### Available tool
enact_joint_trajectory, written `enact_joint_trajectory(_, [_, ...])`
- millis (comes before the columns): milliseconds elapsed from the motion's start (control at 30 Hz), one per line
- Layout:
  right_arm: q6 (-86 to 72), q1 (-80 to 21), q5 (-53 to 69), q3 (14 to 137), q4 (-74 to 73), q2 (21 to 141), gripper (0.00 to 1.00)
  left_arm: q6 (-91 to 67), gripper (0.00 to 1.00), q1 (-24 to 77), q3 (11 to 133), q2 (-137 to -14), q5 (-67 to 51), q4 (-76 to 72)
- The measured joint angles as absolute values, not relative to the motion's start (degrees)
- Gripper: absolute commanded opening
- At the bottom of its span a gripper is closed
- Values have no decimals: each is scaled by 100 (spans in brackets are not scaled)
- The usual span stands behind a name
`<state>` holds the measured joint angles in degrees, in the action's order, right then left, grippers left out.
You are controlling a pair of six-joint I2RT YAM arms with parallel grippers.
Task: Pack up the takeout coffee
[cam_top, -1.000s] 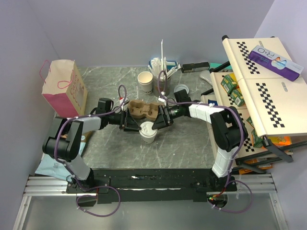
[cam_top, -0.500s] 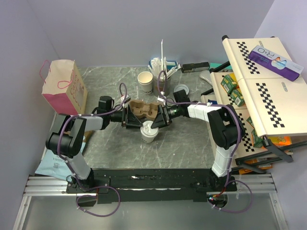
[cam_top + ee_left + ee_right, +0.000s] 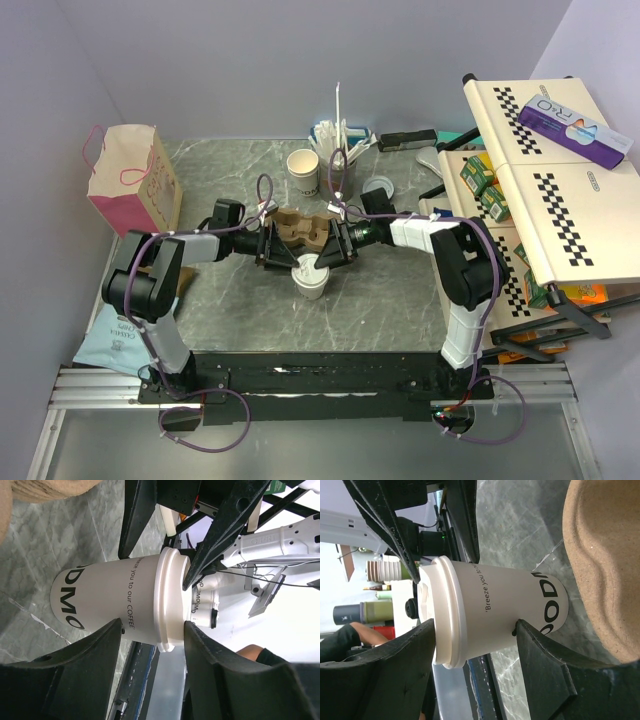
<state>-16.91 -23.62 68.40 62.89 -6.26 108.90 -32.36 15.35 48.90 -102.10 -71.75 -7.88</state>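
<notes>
The takeout coffee cup (image 3: 311,280), off-white with black print and a white lid (image 3: 310,267) on it, stands upright on the marble table just in front of the brown cardboard tray (image 3: 300,228). My left gripper (image 3: 283,256) is at its left and my right gripper (image 3: 329,255) at its right, both turned on their sides and open. In the left wrist view the cup (image 3: 115,600) shows between and beyond the fingers of the left gripper (image 3: 152,630). In the right wrist view the cup (image 3: 505,610) shows the same way at the right gripper (image 3: 475,630).
A second open cup (image 3: 303,170), a grey cup of straws and stirrers (image 3: 340,160) and a loose lid (image 3: 378,187) stand behind the tray. A pink paper bag (image 3: 135,180) stands at the far left. A rack of boxes (image 3: 545,170) is at the right.
My left arm has shifted only slightly, its gripper staying beside the cup. The cup and the right gripper have barely moved.
</notes>
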Motion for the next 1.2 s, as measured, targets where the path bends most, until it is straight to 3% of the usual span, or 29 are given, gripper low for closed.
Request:
enact_joint_trajectory(633, [-2014, -2338, 6960, 5961, 58, 10888, 68, -4014, 52, 1459, 4871, -10958, -8027, -1813])
enact_joint_trajectory(867, [-2001, -2331, 6932, 5955, 113, 10816, 78, -3894, 62, 1466, 4980, -10892, -7959, -1608])
enact_joint_trajectory(1133, [-1295, -2244, 6805, 6392, -779, 10545, 86, -2635, 67, 1483, 5892, -10650, -7061, -5])
enact_joint_trajectory(1167, [-1203, -2231, 6788, 6479, -871, 10545, 87, -2495, 79, 1481, 5990, -10641, -7002, 187])
enact_joint_trajectory(1200, [-1114, -2215, 6768, 6549, -956, 10543, 87, -2392, 80, 1481, 6047, -10632, -6949, 327])
